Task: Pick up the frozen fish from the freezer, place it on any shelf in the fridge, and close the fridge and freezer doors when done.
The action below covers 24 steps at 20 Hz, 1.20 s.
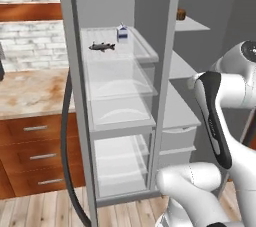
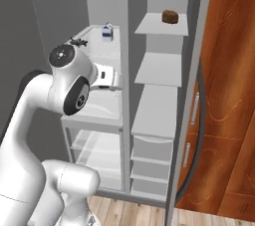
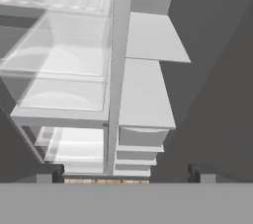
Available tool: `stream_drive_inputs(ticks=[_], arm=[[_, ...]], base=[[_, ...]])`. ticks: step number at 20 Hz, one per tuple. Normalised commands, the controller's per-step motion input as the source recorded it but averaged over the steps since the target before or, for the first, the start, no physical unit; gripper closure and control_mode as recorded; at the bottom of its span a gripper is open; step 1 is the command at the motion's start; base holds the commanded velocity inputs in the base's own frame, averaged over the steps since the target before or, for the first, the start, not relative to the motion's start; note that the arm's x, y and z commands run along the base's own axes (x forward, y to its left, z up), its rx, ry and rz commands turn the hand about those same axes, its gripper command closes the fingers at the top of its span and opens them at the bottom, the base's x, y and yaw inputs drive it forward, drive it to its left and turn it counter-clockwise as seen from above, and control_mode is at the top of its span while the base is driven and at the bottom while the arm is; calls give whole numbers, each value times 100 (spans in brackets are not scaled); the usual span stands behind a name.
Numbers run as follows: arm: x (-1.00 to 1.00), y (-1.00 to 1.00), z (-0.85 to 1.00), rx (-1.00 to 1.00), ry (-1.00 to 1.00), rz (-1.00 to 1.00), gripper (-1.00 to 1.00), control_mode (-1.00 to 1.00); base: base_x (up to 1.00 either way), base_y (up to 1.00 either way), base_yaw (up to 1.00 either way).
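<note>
Up on the top freezer shelf (image 1: 142, 46) lies the frozen fish (image 1: 102, 46), dark and small, near the shelf's left front edge, with a small blue-and-white carton (image 1: 122, 33) standing farther back and to its right, apart from it. Any print on that carton is too small to read. Right of the shelf, past the grey centre divider (image 1: 165, 71), the fridge shelves (image 2: 158, 68) are bare and open at the front, apart from a brown lump (image 2: 170, 16) on the highest one; what it is I cannot tell. Below the freezer shelf sit clear drawers whose edges blur into each other. Both doors stand wide, the freezer door (image 1: 75, 96) edge-on at left and the grey fridge door (image 2: 224, 95) at right. The gripper (image 3: 122, 174) hangs well in front of the compartments, level with the upper drawers, its fingertips (image 3: 44, 176) spread wide and holding nothing. The fish is cut off at the hand view's top corner.
</note>
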Motion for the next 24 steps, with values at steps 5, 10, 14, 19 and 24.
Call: stream_drive_inputs(ticks=[5,10,14,19,24], arm=[[0,0,0,0,0,0,-100,100],[0,0,0,0,0,0,-100,100],[-23,0,0,0,0,0,-100,-100],[-44,3,0,0,0,0,-100,-100],[-71,48,1,1,-4,2,-100,-100]], base=[[-59,-2,0],[-49,0,0],[-23,0,0],[0,0,0],[0,0,0]])
